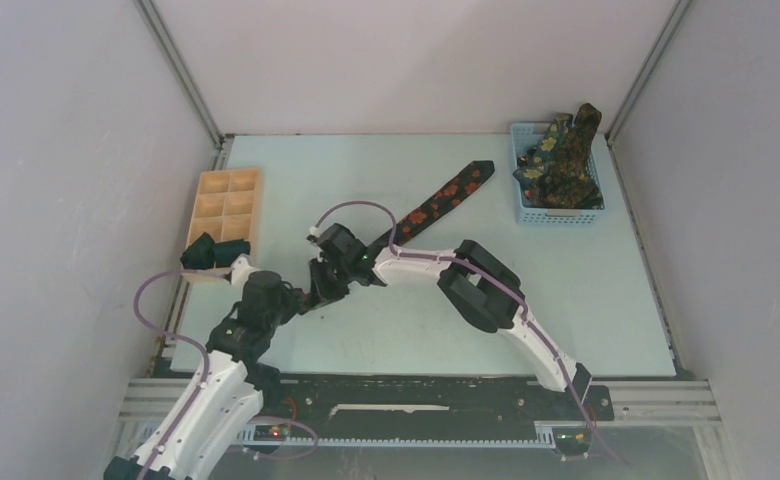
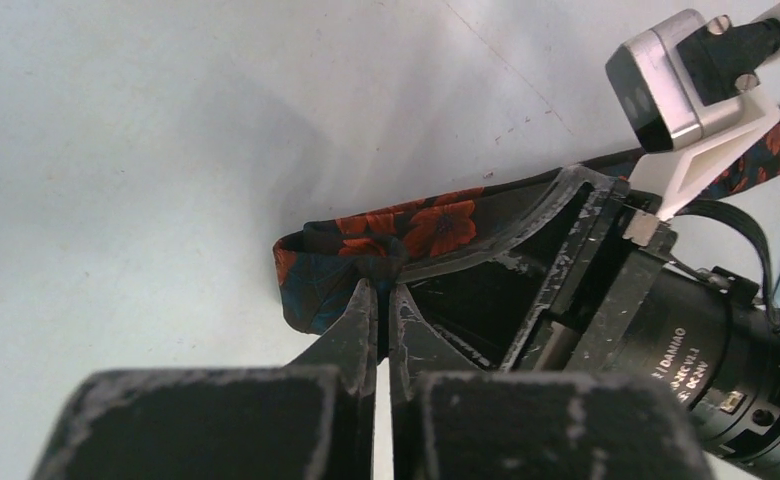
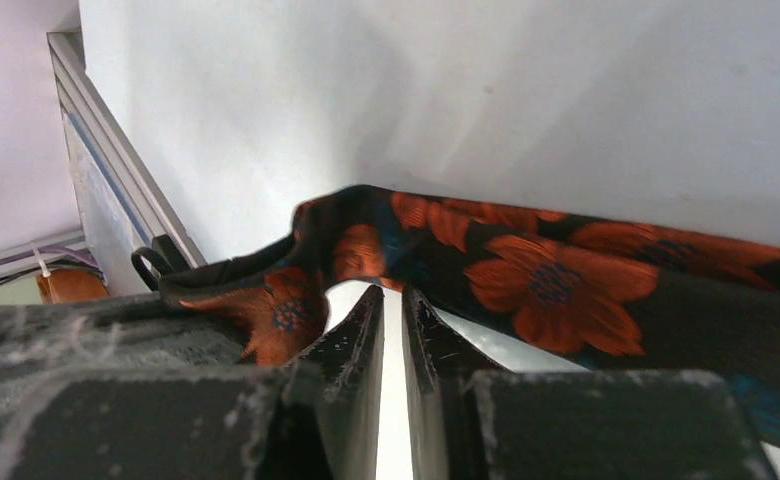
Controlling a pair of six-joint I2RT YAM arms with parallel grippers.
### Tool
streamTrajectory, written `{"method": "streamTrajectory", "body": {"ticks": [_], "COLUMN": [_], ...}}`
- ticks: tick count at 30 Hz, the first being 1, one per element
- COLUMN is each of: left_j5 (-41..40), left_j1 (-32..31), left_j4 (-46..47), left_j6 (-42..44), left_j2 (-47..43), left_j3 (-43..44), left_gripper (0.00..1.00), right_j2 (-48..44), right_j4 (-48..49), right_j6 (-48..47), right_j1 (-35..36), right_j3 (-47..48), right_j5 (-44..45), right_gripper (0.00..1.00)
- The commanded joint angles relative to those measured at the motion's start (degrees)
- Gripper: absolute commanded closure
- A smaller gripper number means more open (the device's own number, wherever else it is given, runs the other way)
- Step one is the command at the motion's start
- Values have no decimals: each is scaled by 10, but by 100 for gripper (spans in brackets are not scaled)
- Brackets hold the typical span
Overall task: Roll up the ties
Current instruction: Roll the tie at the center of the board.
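Pale surface (image 1: 416,330) is crossed by a tie (image 1: 444,200), its near end clenched in the left jaws and looped round the nearly closed right jaws. Basket (image 1: 556,217) and tray (image 1: 228,193) are set well apart from it.

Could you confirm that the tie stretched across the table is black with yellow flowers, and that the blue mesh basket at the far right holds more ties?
Not quite: the black tie bears red-orange flowers, not yellow, as the right wrist view shows. It does cross the table, and the blue mesh basket holds more ties.
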Motion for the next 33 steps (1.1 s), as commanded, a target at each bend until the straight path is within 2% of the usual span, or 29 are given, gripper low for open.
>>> {"method": "streamTrajectory", "body": {"ticks": [1, 5, 12, 20, 29, 31, 33], "left_j5": [15, 14, 10, 27, 30, 33, 36], "left_j1": [4, 4, 4, 5, 4, 4, 4], "left_j4": [41, 58, 91, 163, 199, 204, 212], "left_j6": [20, 20, 12, -2, -2, -4, -7], "left_j2": [21, 40, 74, 145, 194, 202, 202], "left_j3": [-4, -6, -5, -12, 0, -1, -6], "left_gripper": [100, 100, 100, 100, 100, 92, 75], "right_j2": [-54, -79, -142, -167, -181, -183, -184], "right_j4": [21, 46, 35, 54, 51, 60, 62], "right_j6": [2, 8, -9, -11, -16, -16, -16], "right_j1": [-35, -75, -117, -141, -143, -143, -143], "right_j3": [-38, -73, -143, -203, -212, -211, -207], "right_j5": [-21, -70, -65, -77, -73, -75, -75], "right_gripper": [84, 84, 84, 83, 83, 83, 83]}}
